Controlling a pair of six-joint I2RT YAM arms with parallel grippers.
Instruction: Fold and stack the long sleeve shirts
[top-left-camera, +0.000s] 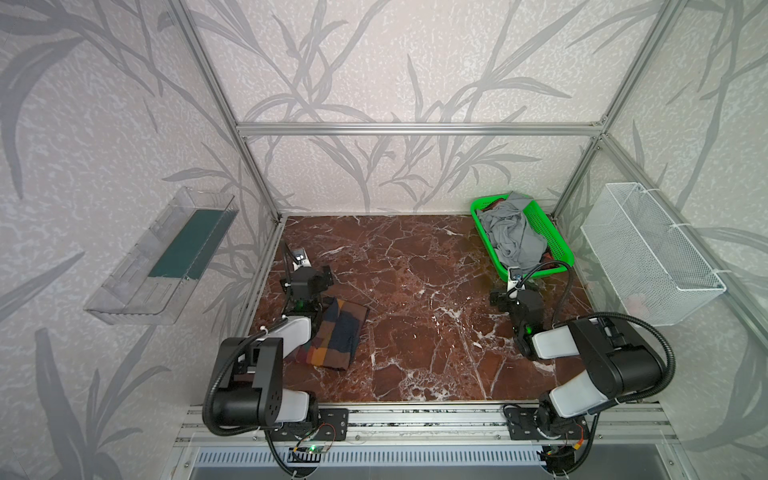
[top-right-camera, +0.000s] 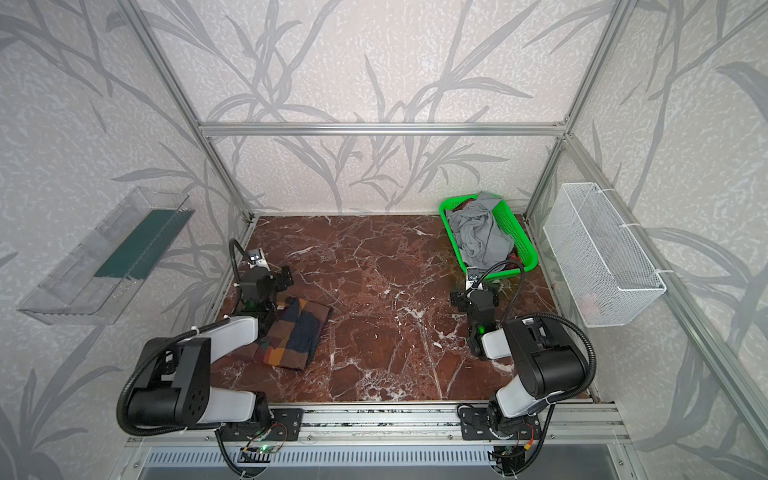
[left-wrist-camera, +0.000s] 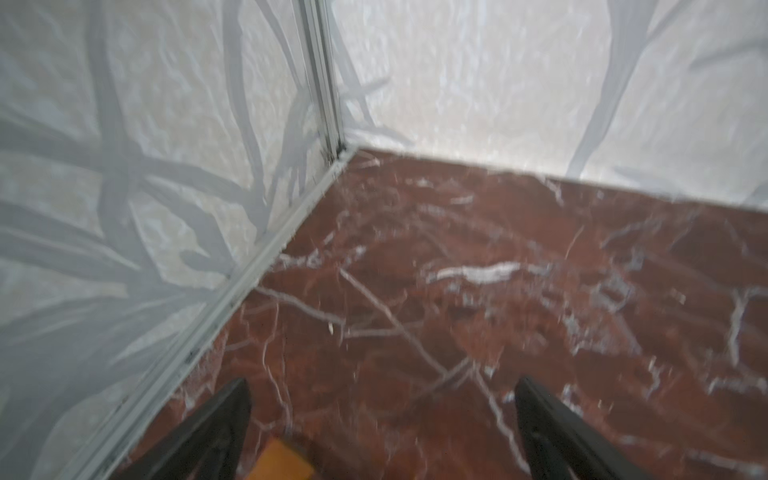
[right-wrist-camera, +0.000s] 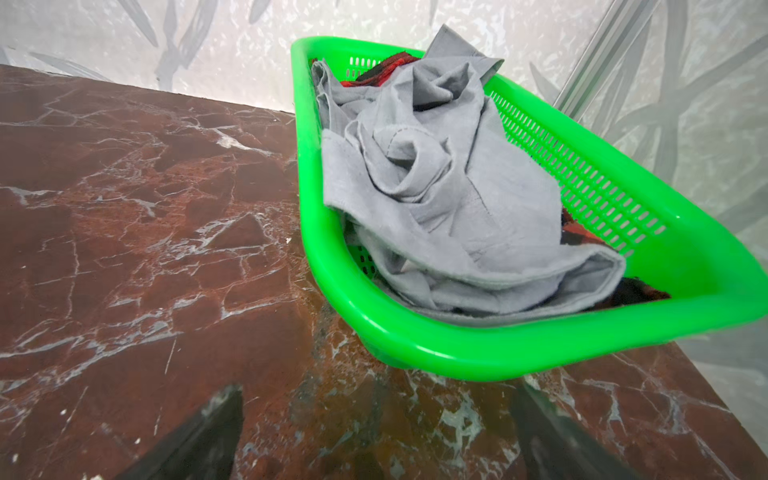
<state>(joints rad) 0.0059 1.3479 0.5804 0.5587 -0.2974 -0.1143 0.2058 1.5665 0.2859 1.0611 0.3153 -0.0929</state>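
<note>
Bench (top-left-camera: 415, 316) of dark red marble with white veins, seen from above inside a booth papered with grey leaf patterns, and two black-and-white robot arms reaching in from the near edge.

The orange, brown and navy checked shirt (top-left-camera: 337, 332) lies on the left part of the bench in both top views (top-right-camera: 298, 332), folded into a neat oblong. The left arm's forearm crosses over its left edge. The left claw (left-wrist-camera: 382, 384) sits just past the shirt's far end, close to the left wall; its two dark fingers stand wide apart with mostly bare marble between them. A blurred patch of orange cloth (left-wrist-camera: 282, 461) shows close under the claw, which grips nothing.

The grey shirt (top-left-camera: 513, 237) is heaped, crumpled and unfolded, in a bright green slotted basket (top-left-camera: 557, 245) at the far right corner of the bench. Part of the cloth pokes up over the basket's far rim. In the right wrist view the grey shirt (right-wrist-camera: 436, 187) nearly fills the green basket (right-wrist-camera: 457, 357), and a red and black cloth (right-wrist-camera: 575, 232) peeks out beneath it.

The right claw (right-wrist-camera: 378, 390) hovers over the marble just in front of the basket's near rim — fingers spread wide, empty.

A white wire basket (top-left-camera: 648, 253) hangs on the right wall and a clear plastic tray (top-left-camera: 162, 253) on the left wall.
</note>
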